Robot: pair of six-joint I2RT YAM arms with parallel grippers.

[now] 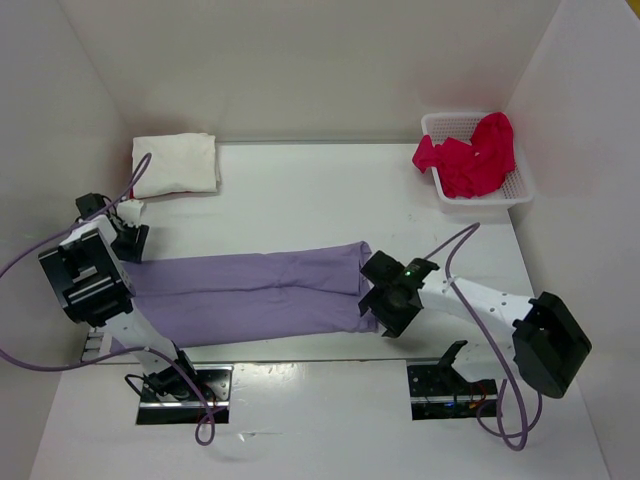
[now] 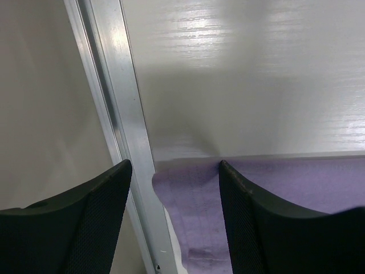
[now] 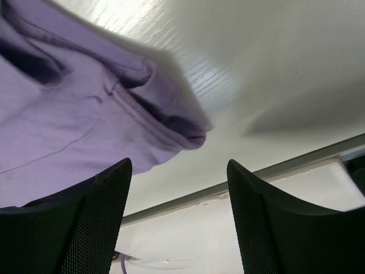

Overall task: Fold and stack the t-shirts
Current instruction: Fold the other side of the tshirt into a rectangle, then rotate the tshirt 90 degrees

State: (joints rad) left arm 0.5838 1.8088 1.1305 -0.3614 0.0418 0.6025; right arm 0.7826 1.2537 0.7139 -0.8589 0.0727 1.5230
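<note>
A lavender t-shirt (image 1: pixel 250 295) lies folded into a long band across the table's middle. My left gripper (image 1: pixel 128 240) hovers over its left end, open. In the left wrist view this gripper (image 2: pixel 175 166) straddles the lavender cloth (image 2: pixel 296 188), which lies flat below without being pinched. My right gripper (image 1: pixel 375 300) is at the band's right end, open. The right wrist view shows it (image 3: pixel 179 162) empty, with the bunched lavender edge (image 3: pixel 85 108) just beyond its left finger. An off-white t-shirt (image 1: pixel 176 165) lies folded at the back left. Red t-shirt cloth (image 1: pixel 472 155) is heaped in the basket.
The white mesh basket (image 1: pixel 522 190) stands at the back right against the right wall. White walls enclose the table on the left, back and right. A metal rail (image 2: pixel 117 114) runs along the table edge beside the left gripper. Purple cables loop near both arm bases.
</note>
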